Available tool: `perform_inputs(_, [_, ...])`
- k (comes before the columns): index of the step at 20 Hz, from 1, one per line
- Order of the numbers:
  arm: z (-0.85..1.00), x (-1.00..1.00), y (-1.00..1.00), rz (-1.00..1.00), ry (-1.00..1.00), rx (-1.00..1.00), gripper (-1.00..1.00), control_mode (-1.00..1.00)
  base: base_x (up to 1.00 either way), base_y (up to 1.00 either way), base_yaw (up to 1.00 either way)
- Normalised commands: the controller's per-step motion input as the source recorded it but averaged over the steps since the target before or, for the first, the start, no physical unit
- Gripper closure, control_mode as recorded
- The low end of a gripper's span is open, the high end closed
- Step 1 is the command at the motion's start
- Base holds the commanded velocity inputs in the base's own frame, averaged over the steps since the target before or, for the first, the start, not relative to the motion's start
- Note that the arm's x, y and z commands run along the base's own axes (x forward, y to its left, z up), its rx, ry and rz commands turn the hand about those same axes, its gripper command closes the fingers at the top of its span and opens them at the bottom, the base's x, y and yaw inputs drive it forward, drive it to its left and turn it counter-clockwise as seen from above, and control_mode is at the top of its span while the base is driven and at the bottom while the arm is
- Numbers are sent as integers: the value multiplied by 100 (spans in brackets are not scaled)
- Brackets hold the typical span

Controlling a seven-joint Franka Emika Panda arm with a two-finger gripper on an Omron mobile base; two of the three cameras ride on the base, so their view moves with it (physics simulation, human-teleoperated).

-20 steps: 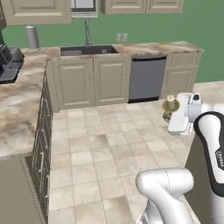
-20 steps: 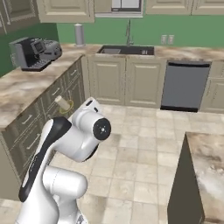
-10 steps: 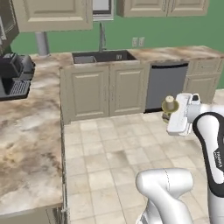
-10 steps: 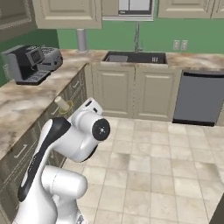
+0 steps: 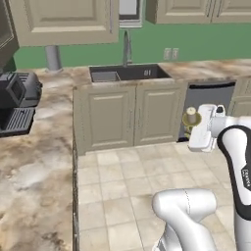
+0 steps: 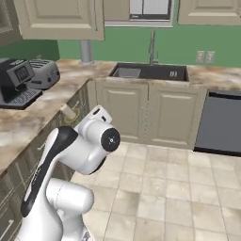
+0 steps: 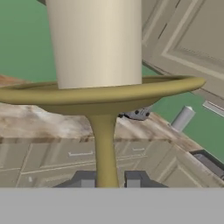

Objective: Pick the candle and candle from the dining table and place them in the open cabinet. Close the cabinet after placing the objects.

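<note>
One candle (image 7: 96, 43), cream on a brass stick, sits pinched by its thin stem in the closed gripper (image 7: 107, 179), up in the air above the tiled floor (image 5: 117, 181). Bent sharply at the elbow, the white arm (image 5: 235, 162) carries it level, with the sink counter (image 5: 127, 73) beyond.

The white arm rises from its base, bends at a dark elbow and holds its hand level at mid height over the floor, the gripper (image 7: 107, 180) with jaws closed on the candle (image 7: 97, 43) by its thin stem.
</note>
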Motion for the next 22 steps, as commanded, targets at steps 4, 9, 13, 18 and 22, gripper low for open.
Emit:
perform_inputs(4, [0, 0, 0, 0, 0, 0, 100, 100, 85, -38, 29])
perform_inputs(9, [0, 0, 0, 0, 0, 0, 100, 100, 60, -54, 35])
perform_inputs(13, [0, 0, 0, 0, 0, 0, 100, 100, 57, -59, 35])
perform_inputs(18, [0, 0, 0, 0, 0, 0, 100, 100, 59, -67, 35])
perform_inputs(22, [0, 0, 0, 0, 0, 0, 100, 100, 55, -71, 35])
